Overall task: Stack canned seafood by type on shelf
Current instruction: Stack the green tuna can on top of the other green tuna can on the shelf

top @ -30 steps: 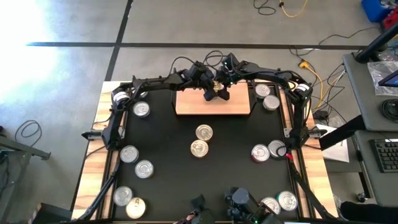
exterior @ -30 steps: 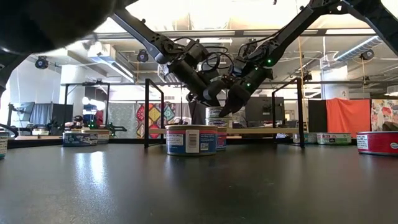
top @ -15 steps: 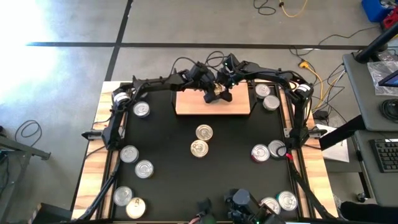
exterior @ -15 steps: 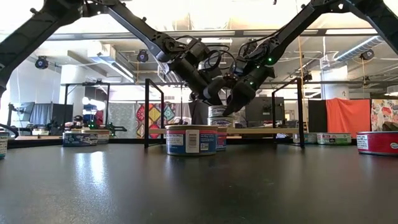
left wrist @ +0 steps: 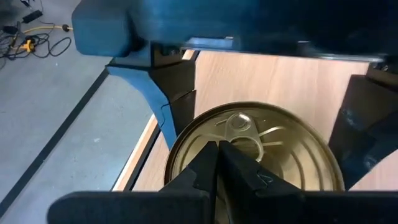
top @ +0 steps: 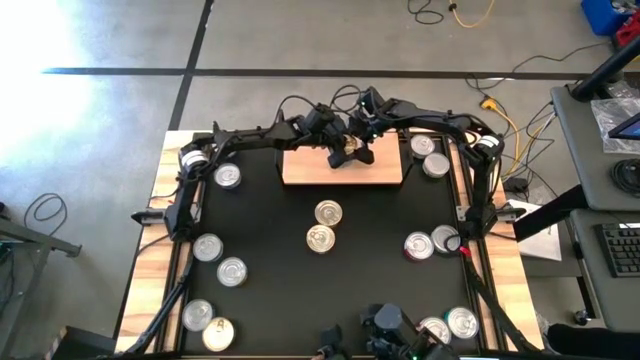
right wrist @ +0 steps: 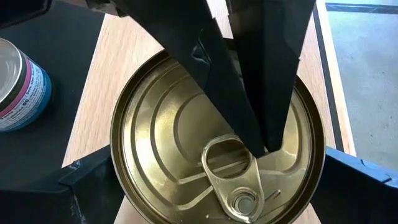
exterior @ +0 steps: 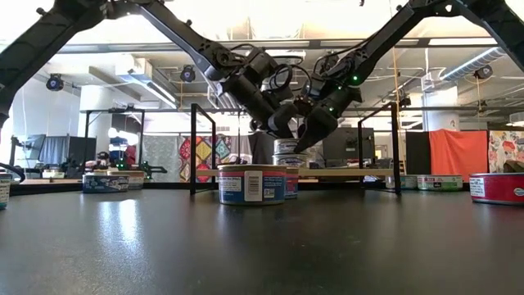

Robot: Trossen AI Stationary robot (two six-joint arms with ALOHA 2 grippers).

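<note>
**A:** Where are your two grippers now, and where is the tin?

**B:** Both are over the shelf (top: 342, 166) at the far side of the table (top: 300, 290). The gold-lidded tin (right wrist: 217, 155) stands upright on the light wood of the shelf, directly under them. In the right wrist view your right gripper (right wrist: 217, 186) is spread wide, with one finger on each side of the tin; I cannot tell if the pads really touch its wall. Your left gripper (left wrist: 217, 165) is pressed fully together, and its tip points down at the lid near the pull tab (right wrist: 229, 163), from above.

**A:** So which way does the tin lie from each one?

**B:** It lies straight below the left tip and between the right fingers. The tin's axis is vertical, so I judge the right gripper is the one placed to hold or release it, while the left one can only push or steady the lid.

**A:** And the other tins?

**B:** They are well apart from the shelf: two gold-lidded tins (top: 322, 226) in the middle of the table, others along both sides. In the low view, it seems a tin stack (exterior: 286, 155) is on the shelf.
</note>
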